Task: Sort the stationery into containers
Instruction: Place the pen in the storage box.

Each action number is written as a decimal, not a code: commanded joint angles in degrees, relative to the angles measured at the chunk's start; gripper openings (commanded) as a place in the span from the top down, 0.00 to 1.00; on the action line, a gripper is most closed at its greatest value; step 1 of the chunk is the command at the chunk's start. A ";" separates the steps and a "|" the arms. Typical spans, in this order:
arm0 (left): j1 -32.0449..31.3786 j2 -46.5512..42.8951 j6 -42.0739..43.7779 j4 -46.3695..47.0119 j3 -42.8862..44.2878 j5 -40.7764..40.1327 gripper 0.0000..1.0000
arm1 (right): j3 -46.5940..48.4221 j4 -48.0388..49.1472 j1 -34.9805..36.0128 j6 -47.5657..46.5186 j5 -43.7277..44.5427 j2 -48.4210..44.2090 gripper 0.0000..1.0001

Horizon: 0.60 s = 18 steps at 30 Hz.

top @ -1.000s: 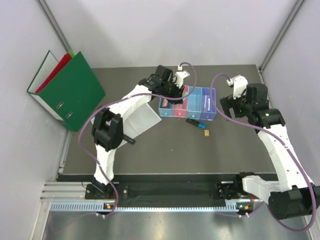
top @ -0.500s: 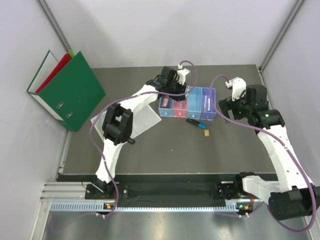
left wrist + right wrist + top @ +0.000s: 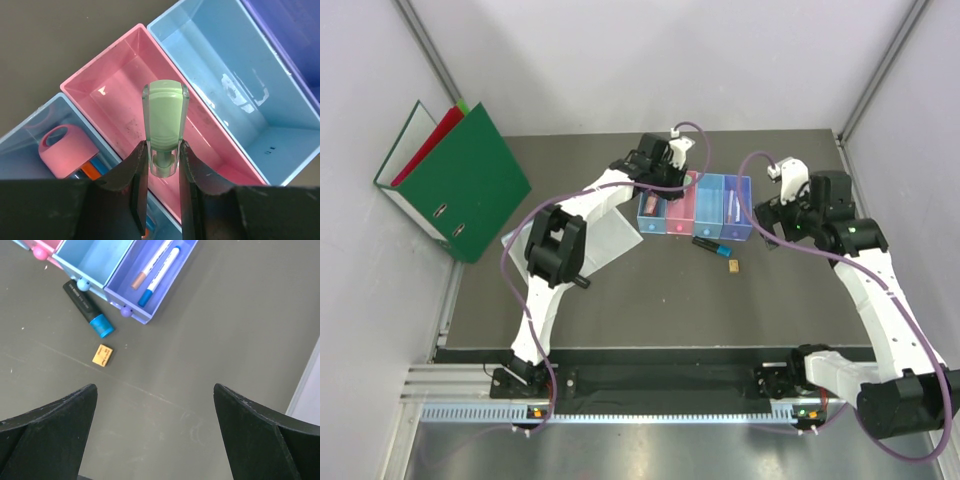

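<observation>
The left gripper [image 3: 162,172] is clamped on the green highlighter [image 3: 165,117]. Its two fingers [image 3: 136,175] pinch the lower end of the barrel, and the translucent green cap sticks out past the tips. Straight ahead of the fingertips is the pink bin [image 3: 112,100], and the highlighter hangs over its middle; whether the cap touches the bin floor cannot be told. In the wrist view the light blue bin [image 3: 25,130] lies to the left of the fingers, with a pink-capped glue stick [image 3: 65,152] in it. To the right come the blue bin [image 3: 220,55] and then the purple bin [image 3: 295,35] at the far corner, all four joined in one row.

The right gripper [image 3: 155,440] has its jaws spread wide with nothing between them, over the bare dark table [image 3: 210,365]. Ahead of it and to its left is the end of the purple bin, which holds two pens [image 3: 159,276] lying side by side along its length. A black marker [image 3: 89,310] with a blue cap lies on the table just beside the front of the blue bin. A tan block [image 3: 102,355] lies near the marker's capped end, apart from it and closer to the gripper.

From above, the right gripper hovers just to the right of the purple bin. The ring binders [image 3: 460,180] stand well off to the left arm's left, and a clear sleeve [image 3: 605,235] lies flat beneath that arm.
</observation>
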 commanded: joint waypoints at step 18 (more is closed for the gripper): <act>0.50 -4.57 4.31 -1.52 3.79 3.72 0.46 | 2.85 -0.74 1.11 -2.02 -2.42 -0.94 0.01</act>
